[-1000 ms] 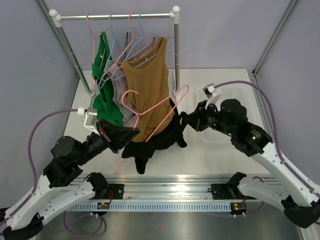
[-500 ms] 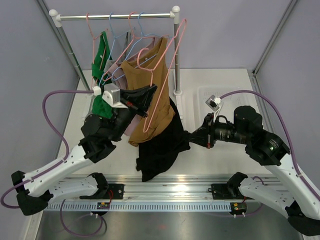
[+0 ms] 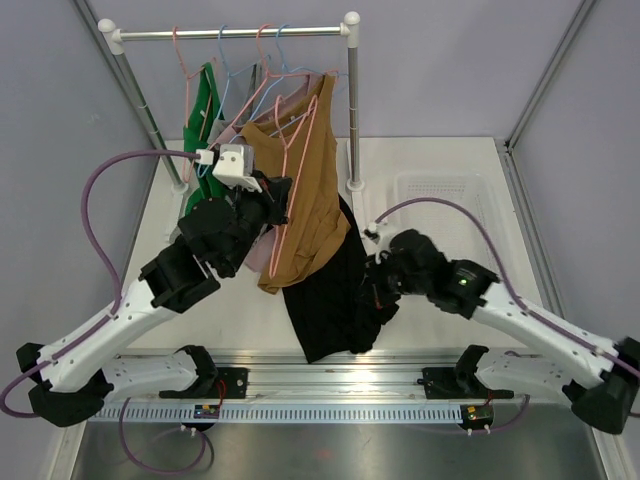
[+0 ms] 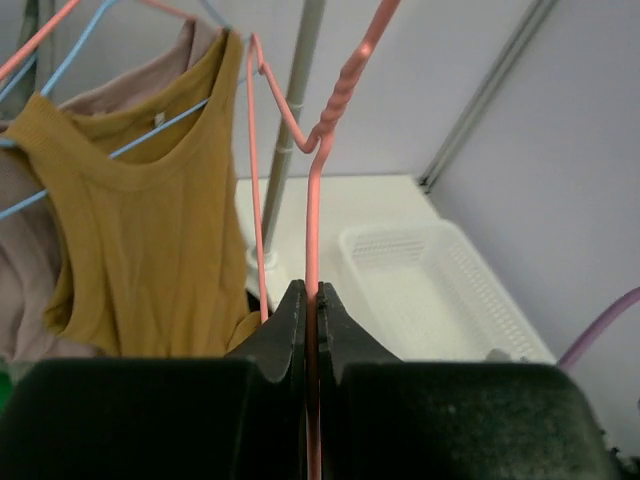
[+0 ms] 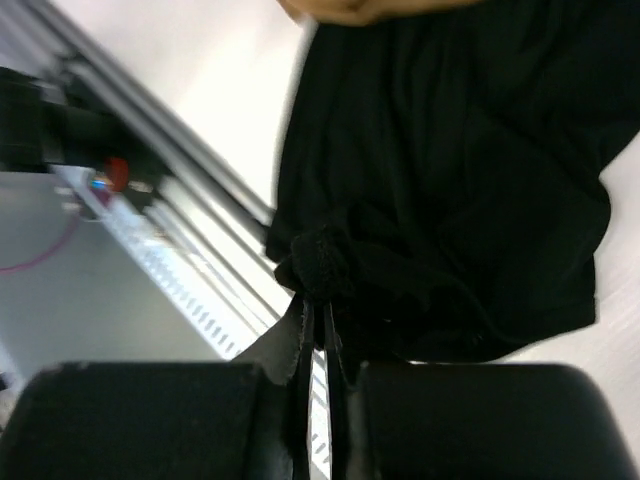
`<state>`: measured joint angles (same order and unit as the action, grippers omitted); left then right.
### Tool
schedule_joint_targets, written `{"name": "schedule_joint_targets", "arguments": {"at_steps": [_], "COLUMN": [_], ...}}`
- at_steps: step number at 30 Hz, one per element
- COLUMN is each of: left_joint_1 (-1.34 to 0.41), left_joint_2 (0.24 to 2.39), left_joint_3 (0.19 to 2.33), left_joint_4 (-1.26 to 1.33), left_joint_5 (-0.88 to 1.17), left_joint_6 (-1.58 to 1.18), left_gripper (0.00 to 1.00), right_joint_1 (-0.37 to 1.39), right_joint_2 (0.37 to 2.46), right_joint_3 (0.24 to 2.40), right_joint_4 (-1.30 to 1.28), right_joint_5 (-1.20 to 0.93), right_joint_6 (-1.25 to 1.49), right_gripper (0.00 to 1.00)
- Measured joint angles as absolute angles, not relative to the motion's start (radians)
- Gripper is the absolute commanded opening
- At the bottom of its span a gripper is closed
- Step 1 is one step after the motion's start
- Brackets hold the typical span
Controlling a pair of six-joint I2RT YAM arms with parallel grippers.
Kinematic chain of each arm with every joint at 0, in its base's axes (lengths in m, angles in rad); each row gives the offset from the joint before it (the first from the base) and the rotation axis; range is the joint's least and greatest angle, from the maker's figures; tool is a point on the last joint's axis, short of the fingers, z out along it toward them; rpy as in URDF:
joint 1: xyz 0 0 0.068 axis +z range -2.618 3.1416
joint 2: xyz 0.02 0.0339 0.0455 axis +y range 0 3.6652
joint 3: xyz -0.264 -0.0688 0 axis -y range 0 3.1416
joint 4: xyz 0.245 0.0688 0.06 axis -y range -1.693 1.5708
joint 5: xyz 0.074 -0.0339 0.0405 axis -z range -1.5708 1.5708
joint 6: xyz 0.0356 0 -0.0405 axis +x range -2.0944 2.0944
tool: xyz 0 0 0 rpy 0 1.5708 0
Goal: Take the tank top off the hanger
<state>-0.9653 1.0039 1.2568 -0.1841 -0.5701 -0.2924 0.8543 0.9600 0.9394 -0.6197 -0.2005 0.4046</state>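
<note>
My left gripper (image 3: 281, 196) is shut on the wire of a pink hanger (image 3: 297, 150), which it holds up in front of the rack; the wire (image 4: 312, 250) runs straight between the jaws. The black tank top (image 3: 335, 290) hangs stretched down toward the table's front edge. My right gripper (image 3: 379, 291) is shut on a bunched fold of the black tank top (image 5: 450, 180), gathered at my right gripper's (image 5: 325, 305) tips. Its upper end lies beside a mustard top (image 3: 308, 195). Whether it still touches the hanger I cannot tell.
A clothes rack (image 3: 230, 33) at the back carries the mustard top (image 4: 150, 230), a green garment (image 3: 205, 110) and other hangers. Its right post (image 3: 352, 110) stands close to the held hanger. A white basket (image 3: 455, 195) sits at the right. The metal rail (image 3: 340, 385) runs along the front edge.
The left arm has raised the pink hanger up toward the rack. The right gripper has drawn the black tank top down and left toward the front, so the fabric now hangs long.
</note>
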Motion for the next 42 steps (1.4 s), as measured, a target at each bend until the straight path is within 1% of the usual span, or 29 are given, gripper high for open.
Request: {"name": "schedule_joint_targets", "arguments": {"at_steps": [1, 2, 3, 4, 5, 7, 9, 12, 16, 20, 26, 30, 32, 36, 42], "left_joint_1": [-0.945, -0.921, -0.883, -0.841, -0.806, -0.759, -0.741, -0.728, -0.709, -0.686, -0.649, -0.606, -0.575, -0.522, -0.485], "left_joint_2": [1.012, 1.023, 1.040, 1.060, 1.084, 1.124, 1.171, 1.249, 1.339, 1.454, 1.688, 1.820, 1.869, 1.919, 2.010], "left_joint_3": [1.258, 1.267, 1.283, 1.304, 1.327, 1.368, 1.425, 1.528, 1.649, 1.805, 2.109, 2.251, 2.296, 2.316, 2.410], "left_joint_4": [-0.229, -0.276, -0.324, -0.368, -0.403, -0.450, -0.501, -0.546, -0.560, -0.580, -0.605, -0.616, -0.613, -0.588, -0.606], "left_joint_5": [-0.560, -0.543, -0.513, -0.489, -0.459, -0.421, -0.378, -0.321, -0.270, -0.237, -0.220, -0.199, -0.176, -0.142, -0.147], "left_joint_6": [-0.310, -0.327, -0.344, -0.358, -0.369, -0.379, -0.382, -0.382, -0.382, -0.382, -0.383, -0.383, -0.385, -0.387, -0.386], "left_gripper": [0.00, 0.00, 0.00, 0.00, 0.00, 0.00, 0.00, 0.00, 0.00, 0.00, 0.00, 0.00, 0.00, 0.00, 0.00], "right_joint_1": [0.884, 0.910, 0.931, 0.944, 0.957, 0.967, 0.970, 0.971, 0.971, 0.971, 0.972, 0.973, 0.973, 0.973, 0.973], "right_joint_2": [1.017, 1.073, 1.125, 1.170, 1.216, 1.273, 1.273, 1.186, 0.995, 0.866, 0.752, 0.678, 0.662, 0.661, 0.678], "right_joint_3": [0.917, 0.900, 0.889, 0.887, 0.887, 0.882, 0.866, 0.826, 0.808, 0.809, 0.809, 0.809, 0.809, 0.809, 0.809], "right_joint_4": [-0.599, -0.582, -0.571, -0.569, -0.562, -0.554, -0.550, -0.550, -0.579, -0.619, -0.696, -0.722, -0.732, -0.734, -0.730], "right_joint_5": [-0.164, -0.130, -0.094, -0.062, -0.023, 0.048, 0.106, 0.170, 0.220, 0.239, 0.242, 0.242, 0.242, 0.230, 0.216], "right_joint_6": [0.418, 0.430, 0.449, 0.467, 0.484, 0.505, 0.533, 0.574, 0.603, 0.611, 0.613, 0.615, 0.615, 0.614, 0.606], "right_gripper": [0.11, 0.28, 0.49, 0.97, 1.00, 1.00, 0.99, 0.99, 0.99, 0.99, 1.00, 0.99, 1.00, 1.00, 1.00]}}
